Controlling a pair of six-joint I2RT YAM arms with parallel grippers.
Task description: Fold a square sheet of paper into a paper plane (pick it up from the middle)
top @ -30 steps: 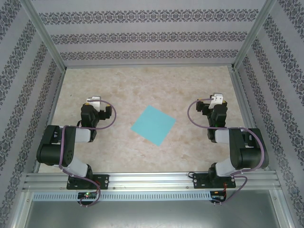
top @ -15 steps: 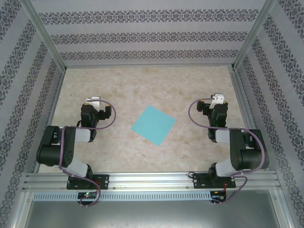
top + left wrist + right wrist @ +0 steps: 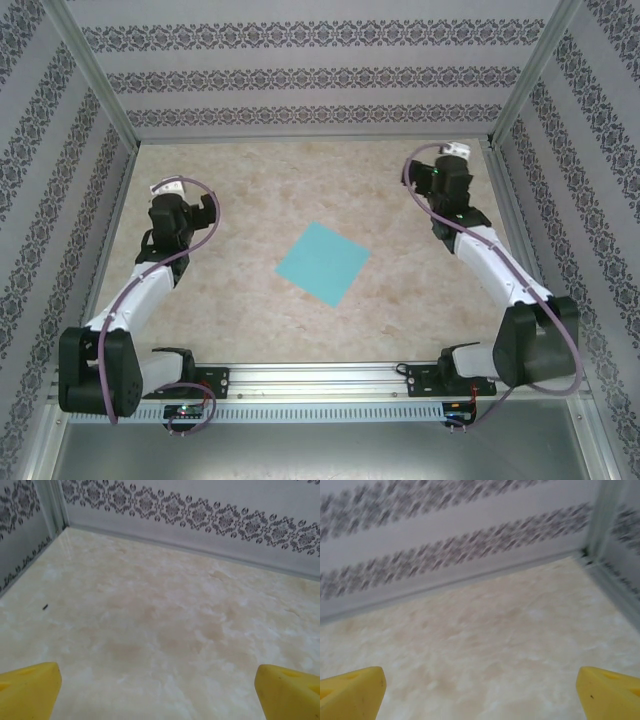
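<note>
Both arms have unfolded and reached out since a second ago: the left hand [image 3: 172, 198] now sits farther forward and out to the left, and the right hand [image 3: 450, 172] is well up toward the far right corner, while the paper [image 3: 322, 263] has not shifted. That teal square lies flat and uncreased on the counter [image 3: 250, 170], turned like a diamond, well apart from both hands. It is to the right of the left hand and a little nearer the bases, and to the left of the right hand and clearly nearer the bases. Neither hand touches it. From the left wrist, the yellow fingers [image 3: 27, 690] stand wide apart at the bottom corners with bare marbled counter between them, a small dark speck [image 3: 45, 607] ahead to the left, and the patterned wall [image 3: 200, 515] beyond. From the right wrist, its fingers [image 3: 350, 692] are likewise spread wide over bare counter, holding nothing, facing the wall, with a metal post [image 3: 602, 515] ahead to the right.
</note>
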